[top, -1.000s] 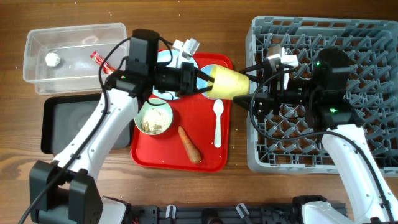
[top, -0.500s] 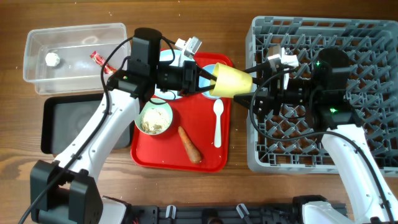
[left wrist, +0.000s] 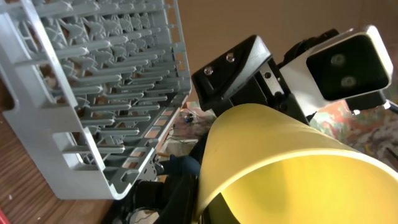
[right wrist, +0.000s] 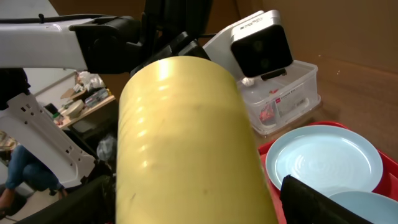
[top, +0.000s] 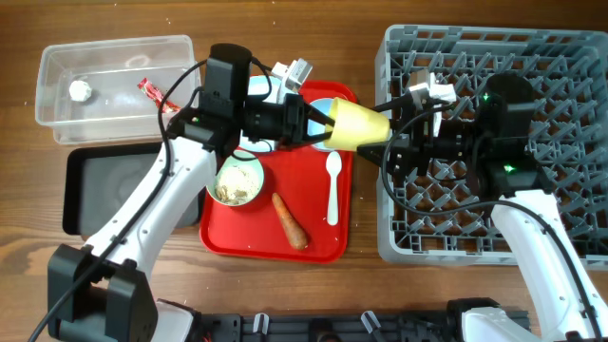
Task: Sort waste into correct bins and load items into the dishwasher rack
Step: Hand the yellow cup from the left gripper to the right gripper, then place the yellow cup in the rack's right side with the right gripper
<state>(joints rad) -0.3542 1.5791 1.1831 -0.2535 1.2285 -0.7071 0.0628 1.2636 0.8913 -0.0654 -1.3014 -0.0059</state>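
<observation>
The yellow cup (top: 353, 126) hangs over the red tray's (top: 249, 237) 2 o'clock corner, long axis 9-to-3. The left gripper (top: 313, 124) is clamped on its 9 o'clock end. The right gripper (top: 389, 144) straddles the 3 o'clock end (grip unclear), nearer the dishwasher rack (top: 570, 57).

In the right wrist view the yellow cup (right wrist: 186, 143) is between the jaws of the right gripper (top: 388, 144), the bottom edge cropping it.

Wooden surface (top: 285, 33) carrying four things here. Clear bin (top: 114, 119) far left, black tray (top: 95, 185) just below it. Red tray (top: 252, 237) centre, grey rack (top: 560, 47) right.
</observation>
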